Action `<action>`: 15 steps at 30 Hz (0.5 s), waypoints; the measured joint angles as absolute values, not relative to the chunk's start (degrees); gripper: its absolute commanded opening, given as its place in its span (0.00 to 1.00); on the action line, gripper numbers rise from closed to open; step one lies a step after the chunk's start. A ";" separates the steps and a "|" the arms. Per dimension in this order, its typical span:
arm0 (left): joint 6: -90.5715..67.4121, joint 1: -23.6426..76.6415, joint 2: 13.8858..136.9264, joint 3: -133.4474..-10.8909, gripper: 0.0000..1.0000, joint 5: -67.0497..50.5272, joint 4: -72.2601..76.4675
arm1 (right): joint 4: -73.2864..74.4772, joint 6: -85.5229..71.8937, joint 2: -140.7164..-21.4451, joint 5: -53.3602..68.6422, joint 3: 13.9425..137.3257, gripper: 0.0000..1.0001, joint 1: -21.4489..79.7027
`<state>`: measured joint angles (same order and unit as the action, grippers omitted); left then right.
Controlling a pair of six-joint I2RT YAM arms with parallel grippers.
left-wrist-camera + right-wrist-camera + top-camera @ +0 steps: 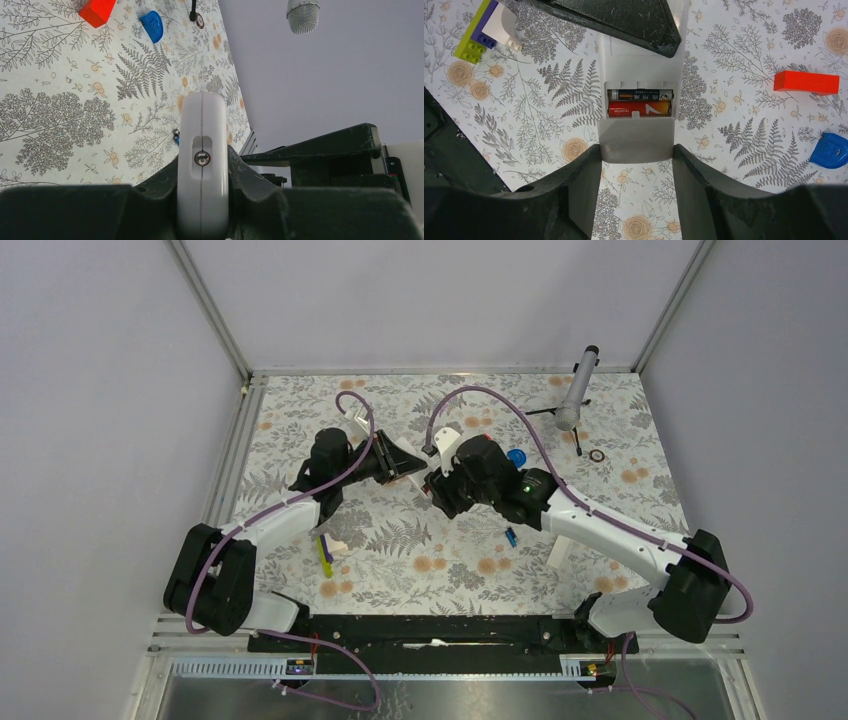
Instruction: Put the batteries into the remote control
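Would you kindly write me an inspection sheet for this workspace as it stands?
Surface: floral-patterned table cover, flat.
Job's things: light-grey rectangular remote control held, compartment open; dark battery and red battery seated side by side; grey battery cover not yet closed.
Clutter: red block, round blue cap, coloured toy bricks, small blue piece, too small to identify.
Grippers: left gripper shut on remote control; right gripper shut on battery cover.
Cables: purple cables arched over both arms.
Surroundings: grey microphone on stand, plain grey walls.

The red battery [640, 108] reads "HUATAI" and "7".
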<state>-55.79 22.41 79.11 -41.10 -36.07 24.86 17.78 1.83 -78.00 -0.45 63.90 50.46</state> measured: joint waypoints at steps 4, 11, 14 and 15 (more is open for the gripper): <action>-56.14 22.52 79.11 -40.77 0.00 -36.80 24.88 | 18.17 1.78 -79.26 -0.67 64.73 0.50 50.63; -55.96 22.63 78.85 -40.69 0.00 -37.54 23.35 | 18.13 1.41 -82.67 -1.10 67.96 0.50 50.65; -55.77 22.63 78.61 -40.69 0.00 -37.56 22.48 | 18.13 1.41 -83.61 -1.08 68.58 0.50 50.70; -55.70 22.63 78.54 -40.69 0.00 -37.54 22.37 | 18.24 1.41 -83.74 -1.06 68.60 0.50 50.74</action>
<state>-55.70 22.63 78.54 -40.69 -37.54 22.37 18.24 1.41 -83.74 -1.06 68.60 50.74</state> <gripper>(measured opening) 0.225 0.575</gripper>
